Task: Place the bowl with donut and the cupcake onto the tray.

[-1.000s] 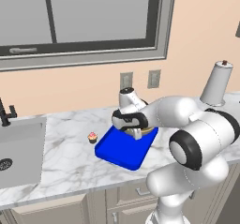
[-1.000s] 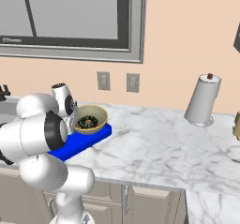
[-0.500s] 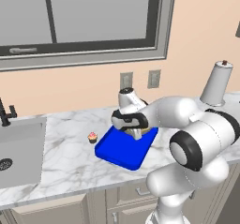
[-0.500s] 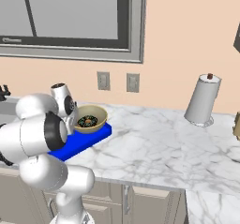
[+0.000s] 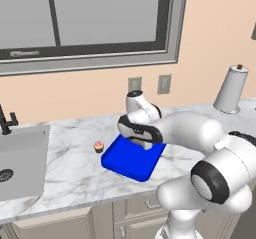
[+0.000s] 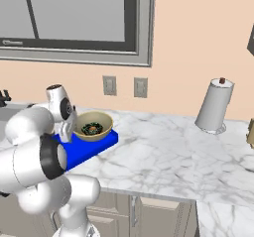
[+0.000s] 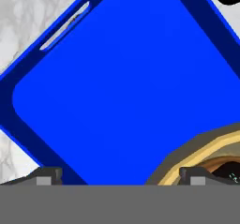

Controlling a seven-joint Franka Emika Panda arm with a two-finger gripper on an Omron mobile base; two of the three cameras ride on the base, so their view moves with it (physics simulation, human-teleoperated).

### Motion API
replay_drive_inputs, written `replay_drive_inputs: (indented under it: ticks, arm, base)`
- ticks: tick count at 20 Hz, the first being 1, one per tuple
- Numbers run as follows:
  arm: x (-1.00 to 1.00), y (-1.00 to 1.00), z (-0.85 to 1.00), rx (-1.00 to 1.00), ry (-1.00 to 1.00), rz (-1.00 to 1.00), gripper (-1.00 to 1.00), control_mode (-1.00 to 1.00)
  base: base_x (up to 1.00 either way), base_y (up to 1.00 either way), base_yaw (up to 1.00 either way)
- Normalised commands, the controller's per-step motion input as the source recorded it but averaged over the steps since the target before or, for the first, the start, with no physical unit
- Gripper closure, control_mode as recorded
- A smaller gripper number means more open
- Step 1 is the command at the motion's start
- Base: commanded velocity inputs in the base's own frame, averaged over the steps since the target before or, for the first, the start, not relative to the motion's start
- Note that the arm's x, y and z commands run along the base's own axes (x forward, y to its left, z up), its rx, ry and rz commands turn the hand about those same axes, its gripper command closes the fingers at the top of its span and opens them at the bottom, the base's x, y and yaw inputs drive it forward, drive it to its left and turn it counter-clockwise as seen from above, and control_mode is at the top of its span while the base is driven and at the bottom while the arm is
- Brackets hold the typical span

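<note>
Fingers: two small dark tips [image 7: 49,175] at the bottom of the hand view, set wide apart; the right one sits at the rim of the round tan bowl with the dark inside [image 6: 93,126]. Whether the gripper [image 7: 119,176] pinches that rim or merely stands beside it, I cannot tell.

Bowl is over the far end of the flat bright blue rectangular tray [image 5: 131,158], with the small dark chocolate ring donut with light sprinkles [image 6: 91,129] inside. Resting or just above the tray floor: unclear. Tiny pink-frosted cupcake in its dark wrapper [image 5: 98,146] stands on the white marble counter [image 5: 70,173], just beside the tray's left edge, apart from it.

Risks, as I judge them:
- Bowl close to the tray's far rim; a release while part-over the rim could leave it tilted or let it slide off.
- A one-sided rim grip may tip the bowl and spill the donut.
- Cupcake is small and top-heavy; a careless approach could knock it over.

Arm: reaches forward from the base, forearm low across the tray, wrist bent down, hand looking at the tray floor.
</note>
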Motion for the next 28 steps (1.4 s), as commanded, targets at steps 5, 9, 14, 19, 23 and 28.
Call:
replay_drive_inputs:
  ticks: [5, 9, 14, 19, 23, 28]
  arm:
    - [-0.27, 0.15, 0.27, 0.03, 0.00, -0.05, -1.00, -1.00]
    - [-0.20, 0.34, 0.14, 0.05, -0.06, -0.17, -1.00, -1.00]
    - [-0.02, 0.58, 0.08, 0.00, -0.09, -0.24, -1.00, -1.00]
    - [0.01, 0.54, 0.01, 0.00, -0.08, -0.24, -1.00, -1.00]
    - [0.14, 0.40, 0.01, 0.03, -0.10, -0.22, -1.00, -1.00]
    - [0.17, 0.16, 0.06, 0.13, -0.03, -0.14, -1.00, -1.00]
  base:
    - [0.00, 0.00, 0.00]
    - [0.00, 0.00, 0.00]
    - [0.00, 0.00, 0.00]
    - [0.00, 0.00, 0.00]
    - [0.00, 0.00, 0.00]
    - [0.00, 0.00, 0.00]
